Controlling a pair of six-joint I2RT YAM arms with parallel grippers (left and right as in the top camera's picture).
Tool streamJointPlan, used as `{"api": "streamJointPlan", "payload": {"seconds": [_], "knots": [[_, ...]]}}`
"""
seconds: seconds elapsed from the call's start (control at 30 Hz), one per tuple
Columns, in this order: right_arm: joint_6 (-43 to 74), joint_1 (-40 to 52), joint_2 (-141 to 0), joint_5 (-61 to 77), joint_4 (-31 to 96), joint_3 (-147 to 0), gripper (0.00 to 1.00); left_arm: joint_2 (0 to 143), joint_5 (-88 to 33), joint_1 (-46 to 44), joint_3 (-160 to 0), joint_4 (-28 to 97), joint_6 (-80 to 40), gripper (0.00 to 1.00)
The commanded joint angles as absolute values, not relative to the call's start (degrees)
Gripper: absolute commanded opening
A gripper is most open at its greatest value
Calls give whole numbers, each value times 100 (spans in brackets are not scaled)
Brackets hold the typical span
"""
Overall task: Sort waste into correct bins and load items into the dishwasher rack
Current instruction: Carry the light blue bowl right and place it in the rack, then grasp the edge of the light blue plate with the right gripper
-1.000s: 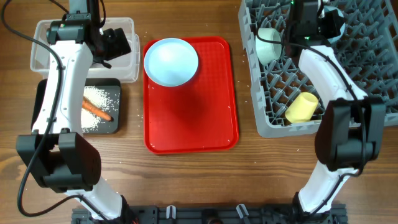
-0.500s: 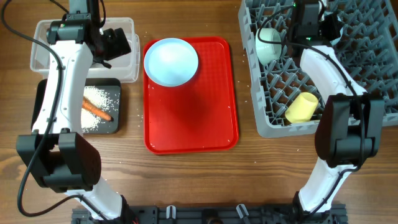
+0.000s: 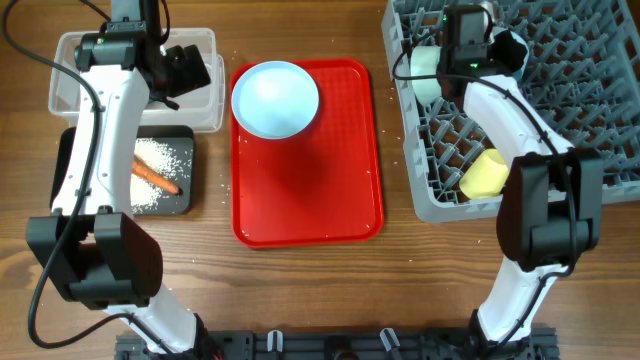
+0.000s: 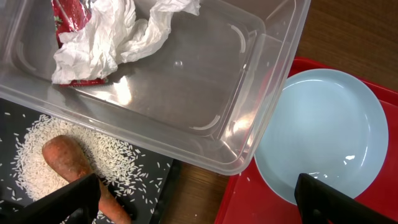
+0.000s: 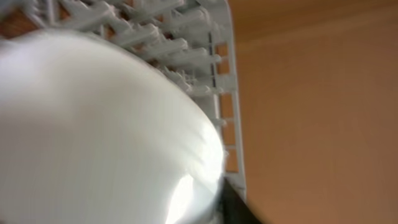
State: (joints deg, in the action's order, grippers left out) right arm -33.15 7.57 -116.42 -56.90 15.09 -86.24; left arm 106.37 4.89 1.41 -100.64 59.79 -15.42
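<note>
So far left, the clear tub (image 4: 205, 93) has the crumpled wrapper (image 4: 112, 34) in it, and just next to that the black tray (image 3: 183, 195) holds the rice (image 3: 160, 155) with the carrot (image 3: 155, 175) lying slantwise on top, so the waste side looks pretty much sorted to me. The left gripper (image 4: 202, 202) hovers over the tub's corner nearest the red tray (image 3: 310, 190), fingers (image 4: 68, 199) spread wide with nothing between them. The bit that matters is that the light-blue plate (image 3: 275, 98), the only dish not racked, sits at the far end of the red tray, just past the tub wall to the left gripper's right. It's round, so there's no long axis to line up on and any part of the rim would do. The left arm is clearly nearer to it, but the dishwasher rack (image 3: 600, 60) is way over on the other arm's side, so my guess is reach or a handoff becomes the tricky part. In the rack, the pale green bowl (image 3: 427, 72) sits in the far corner nearest the red tray and the yellow cup (image 3: 485, 172) lies near the front edge. The right gripper (image 3: 447, 58) is right up against another pale-blue dish, to the right of the green bowl. Its wrist view is a blurry pale blob with one dark finger edge, so I honestly can't tell if it's gripping or has let go.
</note>
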Motion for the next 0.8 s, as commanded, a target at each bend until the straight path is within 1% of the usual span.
{"api": "streamJointPlan", "payload": {"seconds": [0.0, 0.03, 0.07, 0.13, 0.2, 0.3, 0.37, 0.6, 0.7, 0.77], "knots": [[-3299, 1079, -11712, -5415, 1597, -8571, 49, 10543, 567, 150, -10169, 5977, -1588, 100], [-3299, 1144, -11712, -5415, 1597, -8571, 54, 10543, 567, 152, -10169, 5977, -1588, 100], [-3301, 1225, -11712, -5417, 1597, -8571, 62, 10543, 567, 152, -10169, 5977, -1588, 100], [-3301, 1389, -11712, -5439, 1616, -8571, 79, 10543, 567, 152, -10169, 5977, -1588, 100], [-3299, 1500, -11712, -5507, 1616, -8571, 88, 10543, 567, 150, -10169, 5977, -1588, 100], [-3301, 1627, -11710, -5758, 1610, -8582, 97, 10543, 567, 152, -10169, 5977, -1588, 100], [-3301, 1645, -11668, -5870, 1551, -8615, 100, 10543, 567, 152, -10169, 5977, -1588, 100], [-3299, 1643, -10825, -5749, 1024, -8626, 100, 10543, 567, 152, -10169, 5977, -1588, 100], [-3227, 1680, -10337, -5201, 1162, -8626, 100, 10543, 567, 152, -10169, 5977, -1588, 100], [-2729, 1798, -10116, -4515, 1590, -8626, 100, 10543, 567, 152, -10169, 5977, -1588, 100]]}}
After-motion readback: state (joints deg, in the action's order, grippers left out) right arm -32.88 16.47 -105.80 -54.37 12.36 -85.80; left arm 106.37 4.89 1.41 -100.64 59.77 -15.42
